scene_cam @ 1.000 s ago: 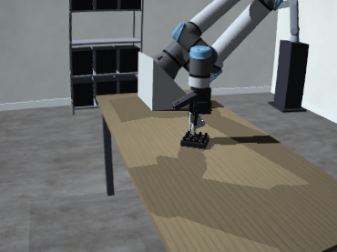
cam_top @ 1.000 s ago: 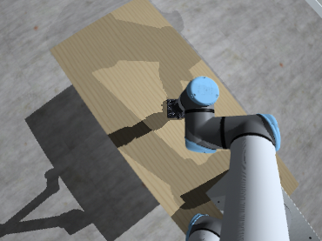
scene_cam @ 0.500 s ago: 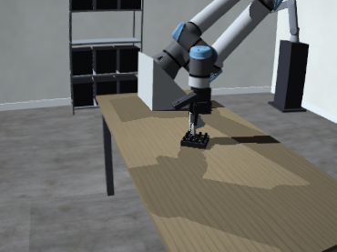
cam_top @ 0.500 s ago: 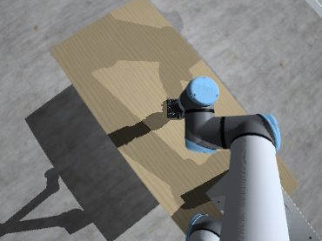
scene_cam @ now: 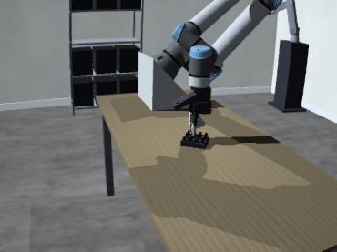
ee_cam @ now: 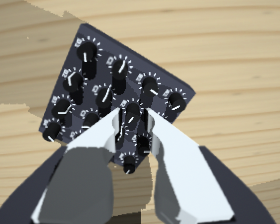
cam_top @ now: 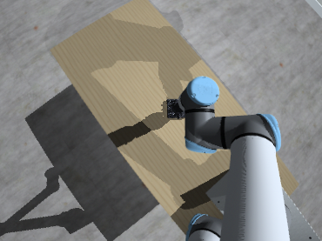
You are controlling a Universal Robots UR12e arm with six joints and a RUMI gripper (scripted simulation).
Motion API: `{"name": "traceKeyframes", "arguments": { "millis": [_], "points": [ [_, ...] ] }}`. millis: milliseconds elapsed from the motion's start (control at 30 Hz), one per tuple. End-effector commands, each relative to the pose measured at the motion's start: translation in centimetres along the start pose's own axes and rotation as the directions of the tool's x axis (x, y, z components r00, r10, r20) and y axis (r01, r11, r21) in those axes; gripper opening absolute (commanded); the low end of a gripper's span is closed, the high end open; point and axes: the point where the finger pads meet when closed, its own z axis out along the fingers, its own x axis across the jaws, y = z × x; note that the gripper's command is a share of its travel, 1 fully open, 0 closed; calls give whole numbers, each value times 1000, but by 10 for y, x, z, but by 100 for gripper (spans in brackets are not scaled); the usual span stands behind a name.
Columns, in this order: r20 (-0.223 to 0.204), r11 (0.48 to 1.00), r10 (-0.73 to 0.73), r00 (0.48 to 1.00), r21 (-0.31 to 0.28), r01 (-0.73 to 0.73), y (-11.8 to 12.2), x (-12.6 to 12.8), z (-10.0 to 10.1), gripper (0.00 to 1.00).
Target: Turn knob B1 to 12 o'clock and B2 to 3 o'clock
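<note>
The black knob box (ee_cam: 115, 107) lies on the wooden table, with several black knobs with white pointers and tick marks; the labels are too small to read. It also shows in the top view (cam_top: 174, 109) and the exterior view (scene_cam: 195, 140). My gripper (ee_cam: 133, 110) (scene_cam: 192, 130) points straight down onto the box. Its two pale fingers stand on either side of one knob (ee_cam: 132, 112) near the middle of the box, slightly apart with a thin gap on each side, not clamped. The knobs under the fingers are partly hidden.
The box sits near the middle of the long table (scene_cam: 219, 174). A white wedge-shaped block (scene_cam: 157, 85) stands at the table's far end by the arm's base. A shelf rack (scene_cam: 106, 46) stands behind the table.
</note>
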Motion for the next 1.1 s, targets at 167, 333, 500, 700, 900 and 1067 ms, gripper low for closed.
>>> {"name": "traceKeyframes", "arguments": {
  "millis": [167,333,500,700,900,1067],
  "points": [
    [6,1000,-3,1000,3,2,-1,-3,-28,11],
    [6,1000,-2,1000,3,2,-1,-3,-39,11],
    [5,1000,-2,1000,3,2,-1,-3,-40,11],
    [2,1000,-1,1000,1,1,0,-1,-39,11],
    [2,1000,0,1000,1,0,0,-1,-38,100],
    [5,1000,-1,1000,2,1,-1,-2,-42,100]
  ]
}}
